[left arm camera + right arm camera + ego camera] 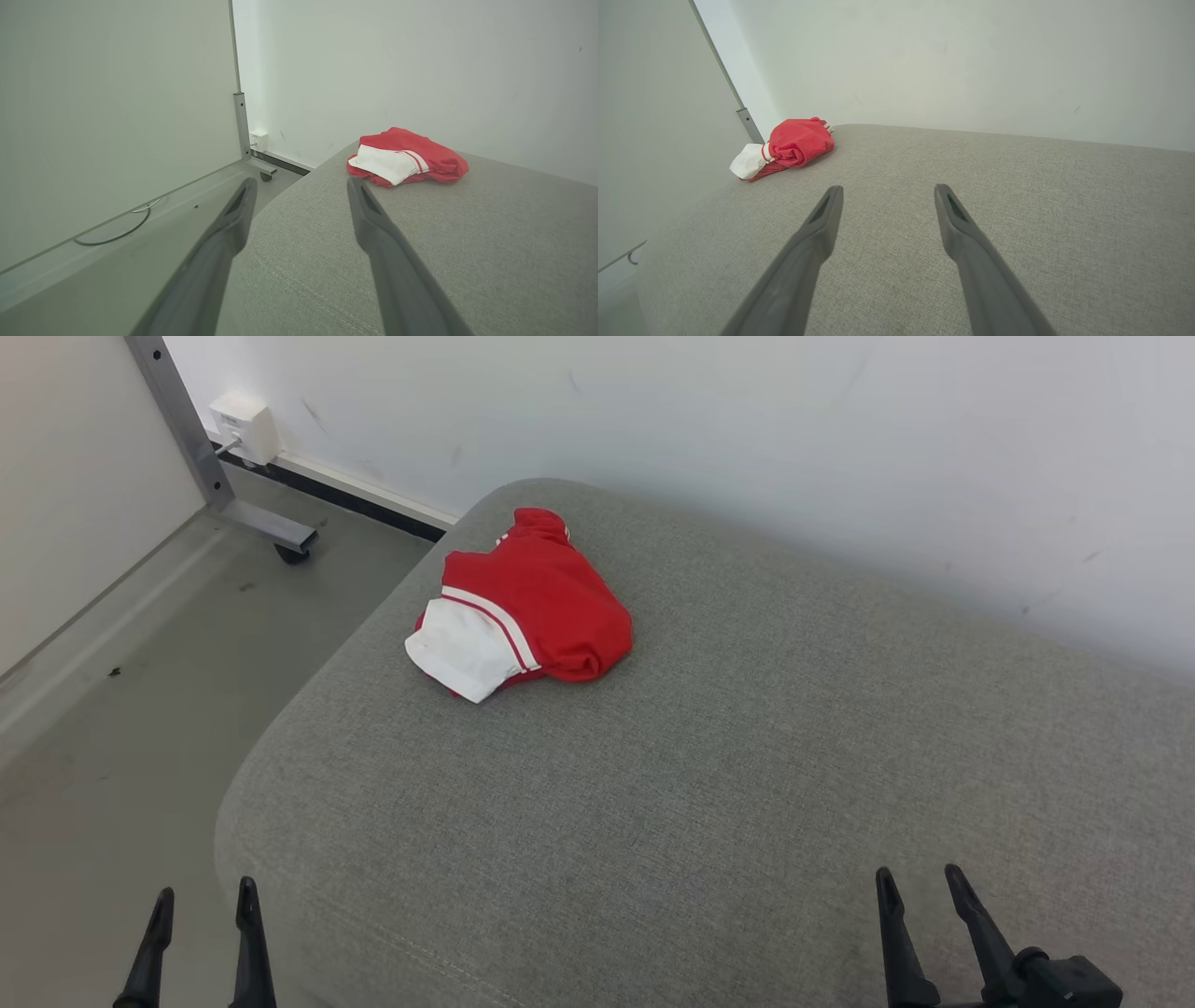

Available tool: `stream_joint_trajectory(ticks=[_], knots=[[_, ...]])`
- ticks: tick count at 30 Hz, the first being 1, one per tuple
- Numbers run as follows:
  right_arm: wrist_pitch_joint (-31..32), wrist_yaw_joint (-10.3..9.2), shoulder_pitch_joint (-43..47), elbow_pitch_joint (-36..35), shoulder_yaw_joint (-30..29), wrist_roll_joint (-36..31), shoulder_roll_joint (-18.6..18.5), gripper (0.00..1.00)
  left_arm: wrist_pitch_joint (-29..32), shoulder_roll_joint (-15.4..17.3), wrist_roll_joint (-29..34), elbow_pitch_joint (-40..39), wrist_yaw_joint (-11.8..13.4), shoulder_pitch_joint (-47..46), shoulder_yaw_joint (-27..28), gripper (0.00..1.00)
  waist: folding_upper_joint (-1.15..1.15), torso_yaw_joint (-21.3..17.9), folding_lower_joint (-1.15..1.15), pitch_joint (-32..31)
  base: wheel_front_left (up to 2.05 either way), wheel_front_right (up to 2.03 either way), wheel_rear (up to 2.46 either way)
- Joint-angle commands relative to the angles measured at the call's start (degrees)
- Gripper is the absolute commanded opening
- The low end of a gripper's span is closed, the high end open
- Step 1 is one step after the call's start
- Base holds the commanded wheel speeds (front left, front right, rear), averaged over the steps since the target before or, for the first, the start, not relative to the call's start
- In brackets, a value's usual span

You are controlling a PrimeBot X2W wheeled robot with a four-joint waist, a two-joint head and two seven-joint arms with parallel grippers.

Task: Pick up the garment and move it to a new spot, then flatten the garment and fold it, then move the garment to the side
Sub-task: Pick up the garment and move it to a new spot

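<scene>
Risk: garment [527, 607] lies near the cushion's [747, 756] far left edge; your pinch could drag it onto the floor [112, 737].
Left end effector [205, 889]: released, empty, well short of it.
Axis: roughly diagonal, white sleeve near-left, red end toward wall.
Right end effector [918, 873]: released, empty.

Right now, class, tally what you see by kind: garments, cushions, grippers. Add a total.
Garment: 1
Cushion: 1
Grippers, jaws open: 2, left gripper and right gripper
Total: 4
</scene>
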Motion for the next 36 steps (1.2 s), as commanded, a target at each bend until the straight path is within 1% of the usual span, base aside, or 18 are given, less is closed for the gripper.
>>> stream_joint_trajectory(ticks=[1, 3, 6, 8, 12, 18, 19, 20, 25, 28, 33, 34, 35, 36], knots=[[-0.18, -0.14, -0.34, 0.01, -0.3, -0.33, 0.01, 1.0, -0.46, -0.13, -0.82, 0.04, 0.08, -0.71, 0.11, 1.0, 0.0, -0.07, 0.0, 0.06, 0.0, 0.0, 0.0], [-0.21, -0.14, 0.16, -0.24, -0.93, -0.43, 0.0, 1.0, -0.36, -0.14, -1.15, 0.6, -0.23, -2.09, 0.0, 1.0, 0.0, -0.21, 0.0, 0.13, 0.0, 0.0, 0.0], [-0.28, -0.14, 1.23, -0.97, -2.04, -0.36, 0.01, 1.0, 0.47, 0.94, -1.2, 1.61, -1.03, -4.78, -0.37, 1.0, 0.0, -0.82, 0.0, 0.02, 0.0, 0.0, 0.0], [-0.24, -0.14, 1.06, -1.81, -2.38, -0.85, 0.01, 1.0, 0.75, 1.56, -1.32, 2.01, -1.25, -7.2, -0.4, 1.0, 0.0, -2.38, 0.0, 1.05, 0.0, 0.0, 0.0], [0.62, -0.14, -0.48, -3.37, -2.91, -2.45, -0.01, 1.0, 0.95, 3.15, -2.51, 3.0, -1.9, -12.83, 0.52, 1.0, 0.0, -6.59, 0.0, 4.23, 0.0, 0.0, 0.0], [2.06, -0.14, -4.04, -6.28, -3.83, -4.14, -0.76, 1.0, 1.42, 6.74, -4.08, 4.03, -2.48, -22.61, 2.75, 1.0, 0.0, -14.56, 0.0, 11.25, 0.0, 0.0, 0.0], [2.06, -0.14, -4.04, -6.28, -3.83, -4.14, -0.76, 1.0, 1.42, 6.74, -4.08, 4.03, -2.48, -22.61, 2.75, 1.0, 0.0, -14.56, 0.0, 11.25, 0.0, 0.0, 0.0], [2.14, -0.14, -4.48, -6.72, -4.16, -4.32, -0.88, 1.0, 1.45, 7.29, -4.52, 4.36, -2.55, -24.32, 3.13, 1.0, 0.0, -15.64, 0.0, 12.35, 0.0, 0.0, 0.0], [2.47, -0.14, -6.83, -8.68, -5.02, -5.03, -0.89, 1.0, 2.49, 10.85, -6.58, 6.28, -2.15, -32.01, 6.65, 1.0, 0.0, -21.66, 0.0, 17.97, 0.0, 0.0, 0.0], [2.26, -0.14, -7.97, -9.23, -5.04, -5.05, -0.75, 1.0, 3.51, 13.38, -7.71, 7.76, -2.51, -35.32, 8.11, 1.0, 0.0, -24.88, 0.0, 20.35, 0.0, 0.0, 0.0], [1.99, -0.14, -8.8, -9.84, -5.66, -5.57, -0.47, 1.0, 6.15, 16.52, -9.05, 11.66, -3.1, -40.1, 8.8, 1.0, 0.0, -28.04, 0.0, 22.7, 0.0, 0.0, 0.0], [1.9, -0.14, -9.18, -10.0, -5.62, -5.62, -0.42, 1.0, 8.31, 17.34, -10.17, 14.01, -3.46, -41.52, 8.82, 1.0, 0.0, -28.91, 0.0, 23.21, 0.0, 0.0, 0.0], [1.9, -0.14, -9.18, -10.0, -5.62, -5.62, -0.42, 1.0, 8.31, 17.34, -10.17, 14.01, -3.46, -41.52, 8.82, 1.0, 0.0, -28.91, 0.0, 23.21, 0.0, 0.0, 0.0], [1.87, -0.14, -9.36, -10.01, -5.53, -5.62, -0.4, 1.0, 9.09, 18.04, -10.34, 14.93, -3.55, -42.2, 8.76, 1.0, 0.0, -29.34, 0.0, 23.36, 0.0, 0.0, 0.0]])
